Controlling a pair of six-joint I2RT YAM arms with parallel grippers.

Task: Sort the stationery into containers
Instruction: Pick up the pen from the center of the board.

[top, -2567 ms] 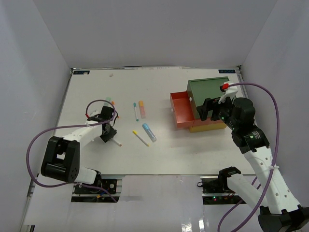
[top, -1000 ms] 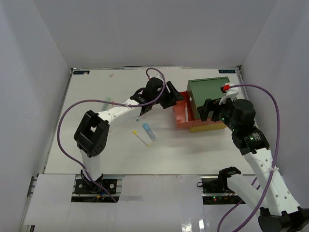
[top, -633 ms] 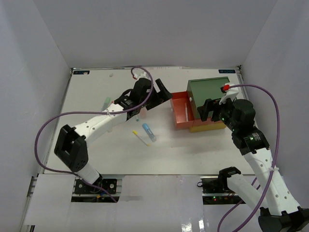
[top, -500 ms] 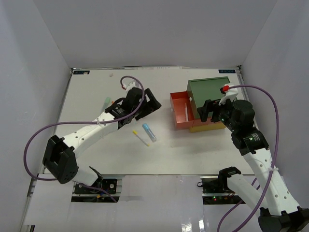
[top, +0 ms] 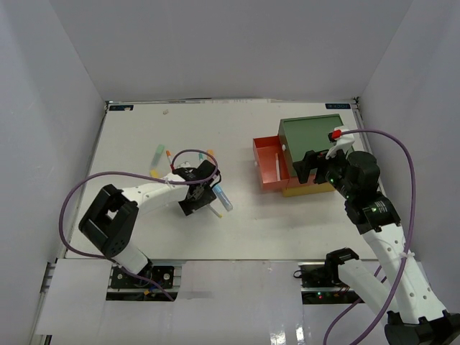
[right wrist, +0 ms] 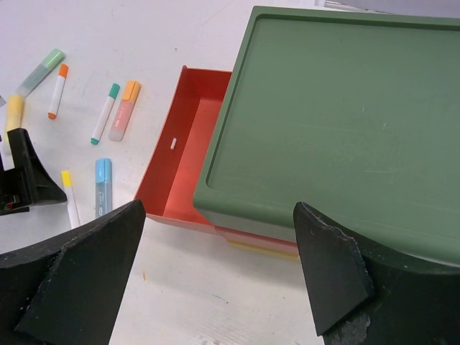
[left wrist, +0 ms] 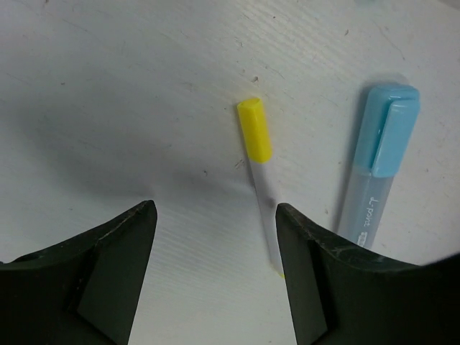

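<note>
White table (top: 144, 129) fills the view. At centre right, the drawer box (top: 310, 133) has its red drawer (top: 267, 165) open, probably to receive pens. The right gripper (right wrist: 219, 215) hangs above it, spread and empty. The left gripper (left wrist: 214, 215), also spread, straddles the yellow-capped pen (left wrist: 255, 129), apparently to pinch it.

Looking down from high behind the near edge over the whole table (top: 144, 129), pressing close from the left wrist straight above a yellow-capped pen (left wrist: 263, 187) and blue marker (left wrist: 374, 172), slanting from farther off at the right wrist onto green box top (right wrist: 338, 108), red drawer (right wrist: 180, 165) and that same pair.
</note>
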